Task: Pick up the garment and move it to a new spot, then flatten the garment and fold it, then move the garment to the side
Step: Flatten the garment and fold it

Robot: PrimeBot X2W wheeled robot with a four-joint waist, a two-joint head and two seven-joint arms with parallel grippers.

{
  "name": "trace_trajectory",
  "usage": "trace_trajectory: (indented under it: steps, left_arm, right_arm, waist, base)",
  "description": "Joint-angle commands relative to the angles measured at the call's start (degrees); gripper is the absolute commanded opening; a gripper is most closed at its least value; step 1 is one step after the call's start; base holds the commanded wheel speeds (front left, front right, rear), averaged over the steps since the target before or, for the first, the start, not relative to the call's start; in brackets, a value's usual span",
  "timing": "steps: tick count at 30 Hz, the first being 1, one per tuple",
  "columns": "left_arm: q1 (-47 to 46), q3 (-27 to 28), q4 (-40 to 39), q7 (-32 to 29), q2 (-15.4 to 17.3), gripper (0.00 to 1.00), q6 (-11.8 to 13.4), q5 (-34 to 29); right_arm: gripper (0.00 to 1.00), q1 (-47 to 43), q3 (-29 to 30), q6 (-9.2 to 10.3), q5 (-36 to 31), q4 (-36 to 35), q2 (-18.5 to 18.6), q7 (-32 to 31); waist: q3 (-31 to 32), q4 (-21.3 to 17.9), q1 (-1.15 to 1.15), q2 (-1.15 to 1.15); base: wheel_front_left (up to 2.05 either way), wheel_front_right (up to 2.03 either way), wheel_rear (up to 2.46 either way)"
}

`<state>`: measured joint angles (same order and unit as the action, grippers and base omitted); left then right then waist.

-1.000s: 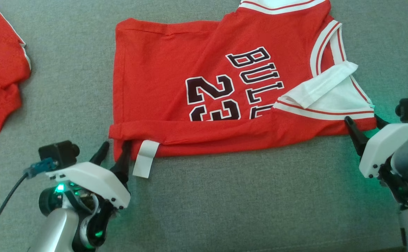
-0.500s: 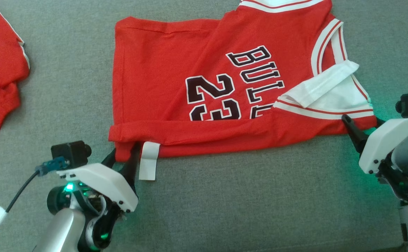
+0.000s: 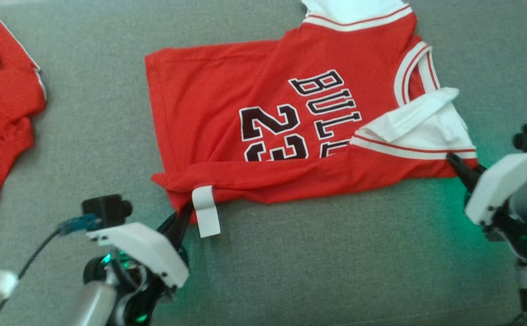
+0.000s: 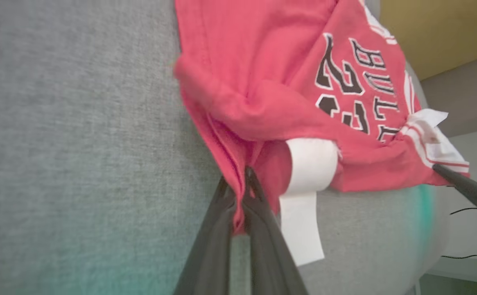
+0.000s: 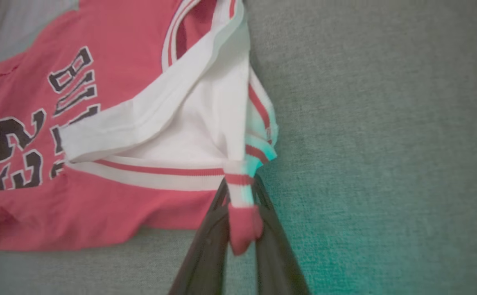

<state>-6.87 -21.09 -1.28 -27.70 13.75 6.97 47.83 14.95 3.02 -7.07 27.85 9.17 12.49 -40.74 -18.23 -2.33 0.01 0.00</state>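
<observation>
Soft red jersey (image 3: 227, 122) on coarse grey fabric (image 3: 335, 262); left jaws and right jaws pinch its folded edge.

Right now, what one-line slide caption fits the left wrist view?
Left end effector shut on a bottom corner of the red jersey, beside its white tag, over a grey cloth surface.

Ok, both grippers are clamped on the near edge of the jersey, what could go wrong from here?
The right gripper pinches only a small corner of the jersey at the striped trim, so it may slip out when lifted. The left gripper bites bunched hem layers beside the white tag; it might hold just some, letting the rest sag unevenly.
</observation>
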Motion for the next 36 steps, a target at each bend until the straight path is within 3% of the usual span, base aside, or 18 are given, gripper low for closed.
trace_trajectory:
  steps: [1, 6, 13, 17, 22, 23, 24, 25, 31, 36]
  left_arm:
    - [1.1, 3.8, -4.9, -1.2, 2.2, 0.0, -0.1, 1.8]
    - [4.3, 7.8, -13.9, -5.5, 6.9, 0.0, 1.6, 4.7]
    - [10.7, 8.7, -21.4, -9.4, 9.4, 0.0, 3.5, 7.2]
    - [15.0, 8.2, -22.0, -8.6, 9.0, 0.0, 3.7, 7.5]
    - [17.8, 6.9, -18.8, -5.4, 7.2, 0.0, 3.9, 5.8]
    - [18.1, 6.8, -17.8, -4.6, 7.1, 0.24, 4.0, 5.0]
    - [18.4, 6.6, -17.0, -3.8, 7.0, 0.8, 3.9, 4.4]
    - [18.6, 6.7, -16.5, -3.0, 6.8, 1.0, 4.0, 3.8]
    - [16.7, 9.5, -18.0, 0.8, 7.7, 1.0, 4.9, 0.9]
    - [6.1, 10.0, -17.6, 2.2, 9.4, 1.0, 5.0, -4.1]
  right_arm:
    - [0.0, -1.1, 1.2, -0.42, 2.3, -4.2, 2.1, -2.3]
    - [0.0, -3.8, 6.0, -0.42, 6.6, -9.9, 5.9, -8.9]
    - [0.0, -10.2, 8.2, -0.42, 9.4, -18.3, 7.9, -18.6]
    - [0.0, -15.3, 8.1, -0.42, 9.7, -21.8, 7.9, -21.9]
    - [0.0, -19.1, 7.0, -0.42, 7.8, -22.3, 8.1, -21.0]
    - [0.21, -19.5, 6.6, -0.42, 7.2, -22.7, 8.6, -20.2]
    - [1.0, -19.9, 6.2, -0.42, 6.5, -23.0, 9.3, -19.2]
    - [1.0, -20.1, 6.2, -0.42, 6.3, -23.2, 9.7, -18.4]
    - [1.0, -17.2, 7.6, -0.42, 7.6, -27.5, 12.5, -15.5]
    - [1.0, -4.5, 6.8, -0.42, 5.2, -28.8, 12.6, -12.2]
  waist:
    - [1.5, 0.1, -0.01, 0.0]
    - [3.4, 0.3, -0.01, 0.0]
    - [4.4, 0.5, -0.01, 0.0]
    - [4.1, 0.3, -0.01, 0.0]
    - [3.7, 0.2, -0.01, 0.0]
    - [3.6, 0.2, -0.01, 0.0]
    - [3.5, 0.2, -0.01, 0.0]
    - [3.3, 0.2, -0.01, 0.0]
    - [1.6, 0.7, -0.01, 0.0]
    - [-2.6, 1.9, -0.01, 0.0]
  base:
    - [0.0, 0.0, 0.0]
    - [0.0, 0.0, 0.0]
    - [0.0, 0.0, 0.0]
    - [0.0, 0.0, 0.0]
    - [0.0, 0.0, 0.0]
    - [0.0, 0.0, 0.0]
    - [0.0, 0.0, 0.0]
    - [0.0, 0.0, 0.0]
    - [0.0, 0.0, 0.0]
    - [0.0, 0.0, 0.0]
